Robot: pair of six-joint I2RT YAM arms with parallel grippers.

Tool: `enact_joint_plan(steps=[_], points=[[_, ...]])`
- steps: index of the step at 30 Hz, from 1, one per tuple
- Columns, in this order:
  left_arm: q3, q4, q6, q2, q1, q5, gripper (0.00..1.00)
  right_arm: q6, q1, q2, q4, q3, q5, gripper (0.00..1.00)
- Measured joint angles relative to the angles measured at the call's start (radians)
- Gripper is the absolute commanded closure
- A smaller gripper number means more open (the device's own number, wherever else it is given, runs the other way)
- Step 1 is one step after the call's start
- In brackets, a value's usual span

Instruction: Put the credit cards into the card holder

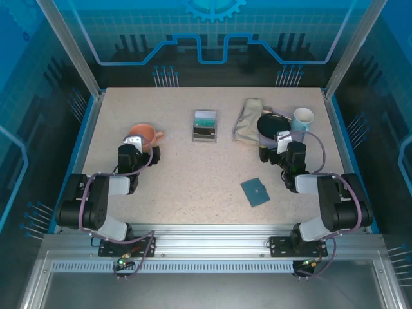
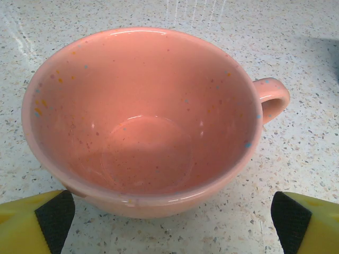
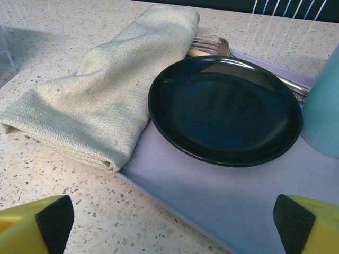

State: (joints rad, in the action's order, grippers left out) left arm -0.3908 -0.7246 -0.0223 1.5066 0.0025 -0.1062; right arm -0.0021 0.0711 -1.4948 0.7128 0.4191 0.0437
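Credit cards [image 1: 205, 118] not in hand: I'm hanging left gripper [image 1: 135, 141] and right gripper [image 1: 281, 138] wide open, empty, by pink cup [image 2: 143, 121] and dark plate [image 3: 225, 108]. Cards are sitting in grey tray [image 1: 205, 140] mid-table; card holder [image 1: 255, 192] is lying closed near my right arm. Suggest opening it first, pinning one flap.

Speckled beige tabletop [image 1: 193, 187], blue printed wall panels [image 1: 212, 38], alu frame posts [image 1: 67, 45], even light.
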Motion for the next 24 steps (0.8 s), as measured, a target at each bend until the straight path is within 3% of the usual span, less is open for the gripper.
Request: enact_joint_plan(steps=[24], points=[[0.003, -0.026, 0.006, -0.002, -0.002, 0.018, 0.01, -0.010, 0.000, 0.000, 0.014, -0.001, -0.002, 0.00]])
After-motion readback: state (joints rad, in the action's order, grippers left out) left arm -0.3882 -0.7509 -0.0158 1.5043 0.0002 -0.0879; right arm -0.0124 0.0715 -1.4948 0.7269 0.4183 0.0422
